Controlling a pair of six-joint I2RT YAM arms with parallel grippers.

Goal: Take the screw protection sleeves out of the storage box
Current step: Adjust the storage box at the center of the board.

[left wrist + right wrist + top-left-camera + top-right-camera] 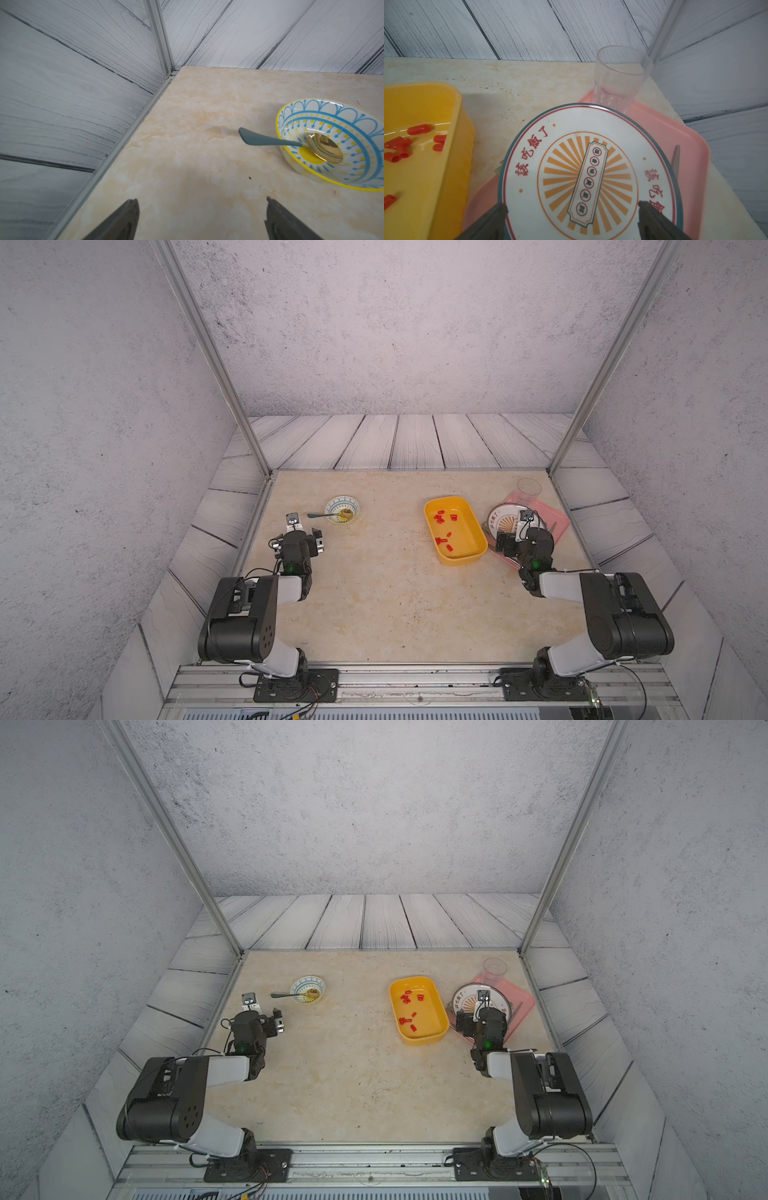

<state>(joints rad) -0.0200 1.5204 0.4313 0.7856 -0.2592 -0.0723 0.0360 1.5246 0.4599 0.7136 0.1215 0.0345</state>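
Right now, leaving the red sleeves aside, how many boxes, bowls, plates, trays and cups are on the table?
storage box, yellow: 1
patterned bowl: 1
printed plate: 1
pink tray: 1
clear cup: 1
Total: 5

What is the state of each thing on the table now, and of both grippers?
storage box: upright, not yet emptied
screw protection sleeves: lying loose inside the storage box
bowl: upright, spoon resting in it
cup: upright, looks empty, on pink tray
plate: flat on pink tray, bare
left gripper: open, empty
right gripper: open, empty
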